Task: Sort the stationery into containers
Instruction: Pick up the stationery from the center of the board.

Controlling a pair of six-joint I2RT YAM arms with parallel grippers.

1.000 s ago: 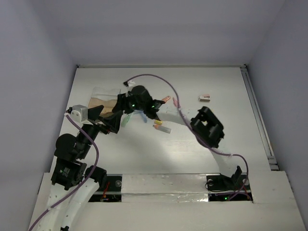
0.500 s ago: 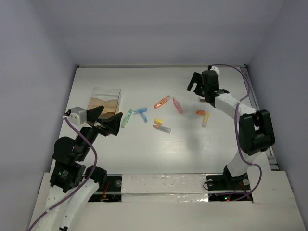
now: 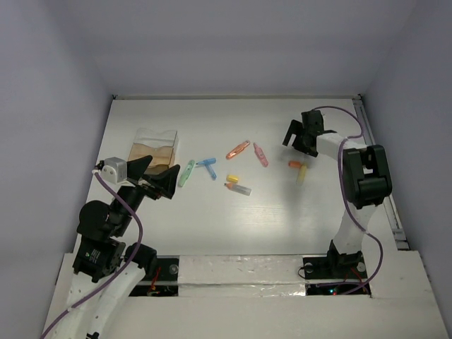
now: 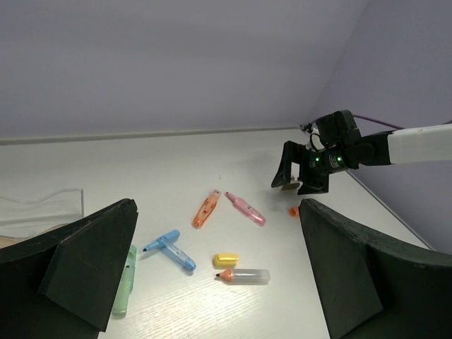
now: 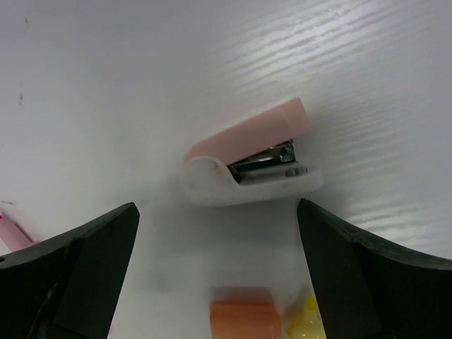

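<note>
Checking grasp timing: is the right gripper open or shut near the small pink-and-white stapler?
Open. On the right gripper, the dark fingers stand wide apart; the small pink-and-white stapler lies untouched ahead.

Pink stapler [image 5: 247, 159] sits free inside wide-spread right claw [image 5: 215, 208]; orange cap [image 5: 241, 318], yellow piece [image 5: 308, 326] just beside, toward camera

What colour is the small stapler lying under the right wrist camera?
The stapler has a pink top over a white base; it shows best in the right wrist view.
</note>
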